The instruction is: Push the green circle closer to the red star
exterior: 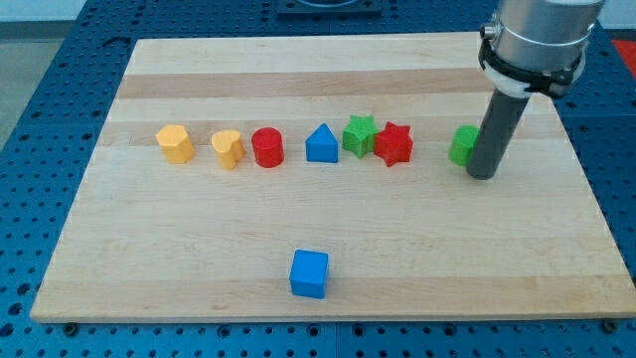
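Observation:
The green circle [462, 145] sits on the wooden board toward the view's right, partly hidden behind my rod. My tip [482, 174] rests on the board just right of and touching or nearly touching the green circle. The red star [395, 144] lies a short way to the view's left of the green circle, with a gap of bare wood between them. A green star [359, 134] presses against the red star's left side.
A row runs leftward from the stars: a blue triangular block [321, 144], a red cylinder [267, 147], a yellow heart-like block [228, 149], a yellow hexagon [176, 144]. A blue cube [309, 273] sits near the board's bottom edge [318, 316].

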`<state>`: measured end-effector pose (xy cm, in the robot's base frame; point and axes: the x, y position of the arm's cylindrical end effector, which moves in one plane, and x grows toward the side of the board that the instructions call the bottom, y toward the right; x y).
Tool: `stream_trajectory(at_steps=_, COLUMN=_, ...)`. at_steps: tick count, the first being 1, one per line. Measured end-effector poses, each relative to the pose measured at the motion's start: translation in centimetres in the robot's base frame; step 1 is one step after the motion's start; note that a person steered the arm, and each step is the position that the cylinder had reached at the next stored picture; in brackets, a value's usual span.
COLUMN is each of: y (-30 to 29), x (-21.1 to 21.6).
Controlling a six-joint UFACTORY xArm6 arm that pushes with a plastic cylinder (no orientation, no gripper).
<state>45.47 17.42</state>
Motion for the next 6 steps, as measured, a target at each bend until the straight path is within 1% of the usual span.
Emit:
stream_trajectory(at_steps=1, y=1.0, x=0.1)
stream_trajectory(at_steps=2, y=5.0, x=0.2)
stream_trajectory(at_steps=3, y=6.5, x=-0.5)
stream_trajectory(at_steps=5, y=6.4, x=-3.3)
stream_trajectory(at_steps=6, y=4.3, x=-3.4)
